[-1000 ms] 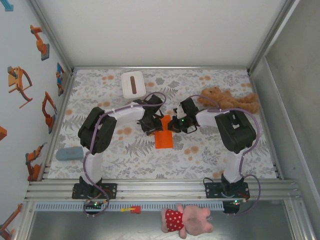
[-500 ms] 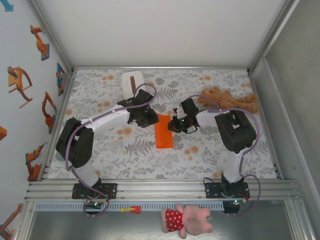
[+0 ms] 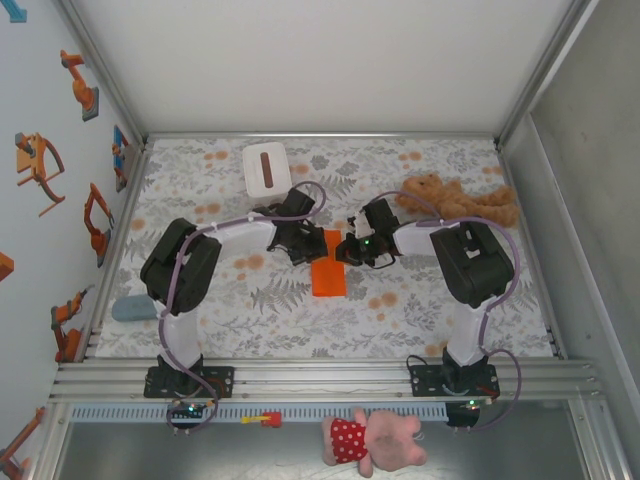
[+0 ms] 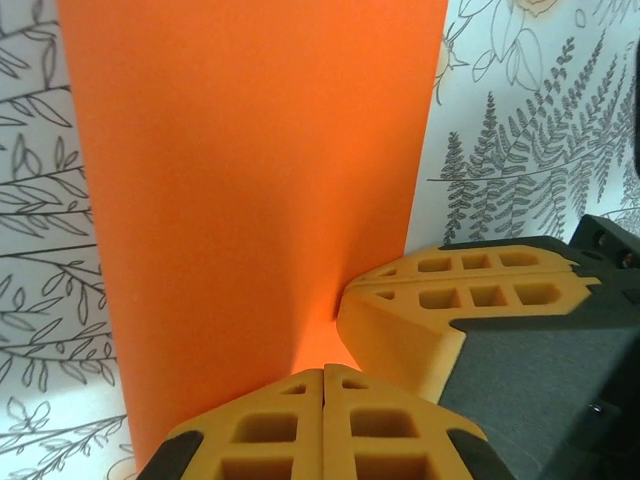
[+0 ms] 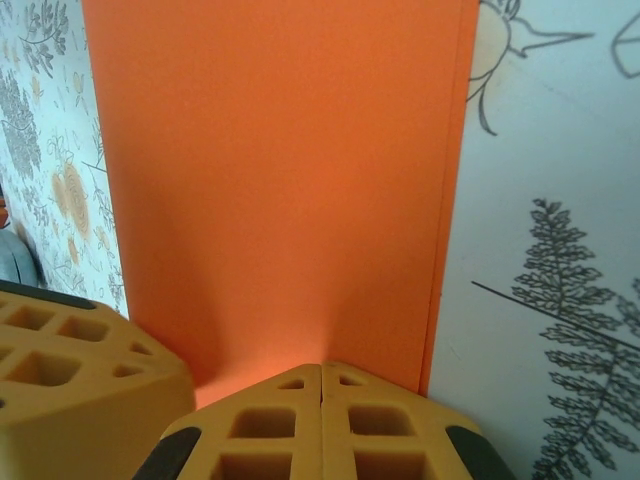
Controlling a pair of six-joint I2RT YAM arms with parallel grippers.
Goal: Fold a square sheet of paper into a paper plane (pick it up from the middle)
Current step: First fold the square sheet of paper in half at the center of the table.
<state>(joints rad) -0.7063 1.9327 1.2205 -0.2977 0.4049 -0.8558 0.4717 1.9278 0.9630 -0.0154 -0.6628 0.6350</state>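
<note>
Top external view: I am seeing the square sheet of paper (image 3: 328, 272), folded to a strip, lying on the desk (image 3: 420, 320) nearer the arm bases than the white tissue box (image 3: 266, 168). The left tool (image 3: 308, 246) and right tool (image 3: 346, 250) are sitting fully closed, tips at about the strip's middle; I cannot tell whether either is pinching it.

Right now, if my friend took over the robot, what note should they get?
Left pincer: shut, tip at about the middle of the square sheet of paper.
Right pincer: shut, tip beside it near the middle.
Pinching or pressing: cannot tell.
Paper: a narrow rectangle, flat on the table between the arms.
Done: seemingly one fold in half.
Left: nose folds and wings; no pointed plane yet.
</note>
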